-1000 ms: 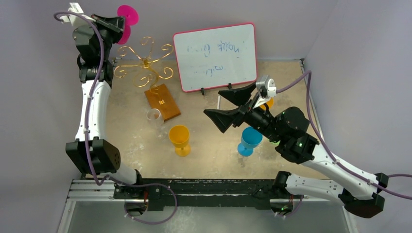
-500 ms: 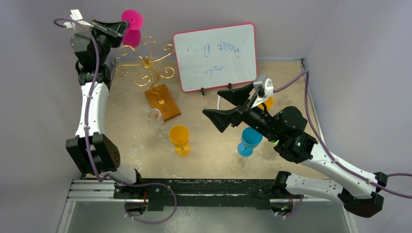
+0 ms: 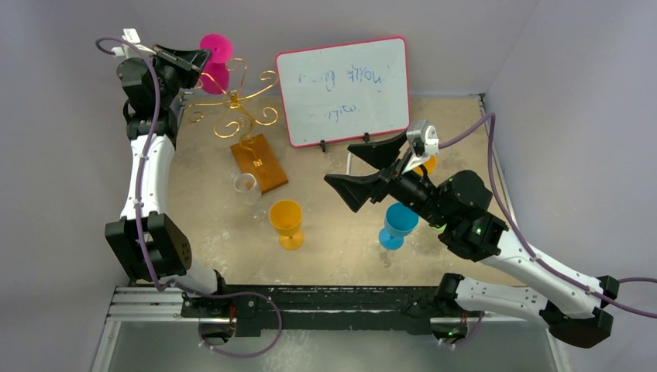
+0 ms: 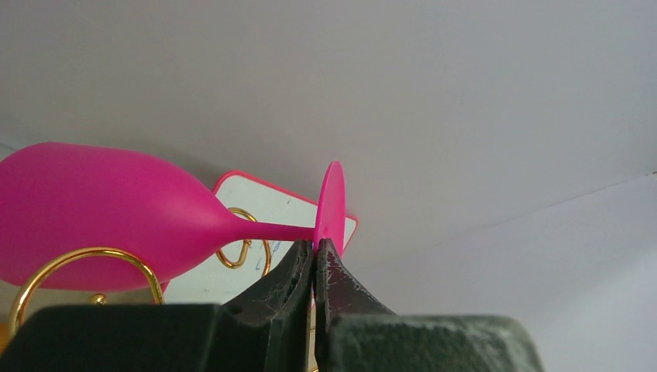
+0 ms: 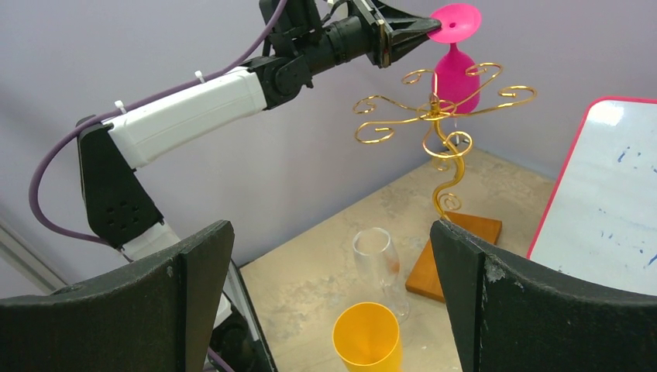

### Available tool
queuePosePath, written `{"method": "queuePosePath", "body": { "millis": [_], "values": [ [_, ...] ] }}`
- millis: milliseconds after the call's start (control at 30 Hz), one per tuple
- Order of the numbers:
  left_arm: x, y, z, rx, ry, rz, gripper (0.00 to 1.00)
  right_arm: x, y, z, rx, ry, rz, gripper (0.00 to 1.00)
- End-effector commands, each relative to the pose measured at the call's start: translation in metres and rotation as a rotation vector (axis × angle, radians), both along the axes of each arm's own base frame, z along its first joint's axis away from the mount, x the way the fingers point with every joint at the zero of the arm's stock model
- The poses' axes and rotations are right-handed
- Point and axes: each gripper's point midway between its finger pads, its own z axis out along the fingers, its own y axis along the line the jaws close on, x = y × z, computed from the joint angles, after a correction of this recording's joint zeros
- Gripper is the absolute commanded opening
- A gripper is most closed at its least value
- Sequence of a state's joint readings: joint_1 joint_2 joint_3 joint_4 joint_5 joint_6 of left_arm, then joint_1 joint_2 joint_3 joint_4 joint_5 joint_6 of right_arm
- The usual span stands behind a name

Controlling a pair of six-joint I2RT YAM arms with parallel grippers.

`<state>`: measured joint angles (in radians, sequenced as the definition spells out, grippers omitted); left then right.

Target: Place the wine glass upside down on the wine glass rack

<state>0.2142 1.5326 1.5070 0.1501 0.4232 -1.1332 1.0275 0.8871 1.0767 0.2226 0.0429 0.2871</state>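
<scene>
Cups crowd the near half of the tabletop [image 3: 341, 256]: a yellow cup [image 3: 286, 217] and a blue cup [image 3: 400, 221] stand upright on their feet, and a clear glass [image 3: 246, 184] stands just beyond the yellow one, close to the wooden base [image 3: 259, 163]. Over the blue cup hangs the right gripper [image 3: 366, 170], its jaws spread wide on nothing and aimed toward the rack. To my eye it is parked there to keep out of the way and give its camera a view of the work, not to take part. Further back, the wooden base carries the wine glass rack [image 5: 438, 108], its gold curls fanning out from the post, and the pink-framed whiteboard [image 3: 343, 89] stands beside it. At the far left, high off the tabletop, the left gripper [image 4: 315, 256] is pinched tight on the rim of the foot of the pink wine glass [image 5: 455, 74], which is turned over, foot up and bowl down. Gripping the edge of the foot leaves the stem bare, and I judge that is the point: the stem has to slip into one of the curls so the foot can rest on the wire. The bowl sits level with the rack's far arms, on their far side. Whether it touches the wire I cannot tell. It is not hung yet, as the gripper alone carries it.
</scene>
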Motion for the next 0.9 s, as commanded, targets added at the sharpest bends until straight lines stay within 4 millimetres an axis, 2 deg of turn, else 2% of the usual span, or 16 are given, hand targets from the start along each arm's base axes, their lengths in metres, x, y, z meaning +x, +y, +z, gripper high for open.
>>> {"method": "queuePosePath", "body": {
  "millis": [0,700,867],
  "values": [
    [-0.021,-0.004,0.021,0.055,-0.059,-0.009,0.00,-0.005,-0.006,0.022,0.062,-0.036,0.000,1.00],
    [-0.022,-0.026,0.000,0.005,0.001,-0.162,0.00,-0.001,-0.006,0.022,0.061,-0.045,-0.018,1.00],
    [-0.022,-0.027,0.001,0.007,-0.004,-0.171,0.00,-0.001,-0.006,0.022,0.061,-0.045,-0.018,1.00]
  ]
}}
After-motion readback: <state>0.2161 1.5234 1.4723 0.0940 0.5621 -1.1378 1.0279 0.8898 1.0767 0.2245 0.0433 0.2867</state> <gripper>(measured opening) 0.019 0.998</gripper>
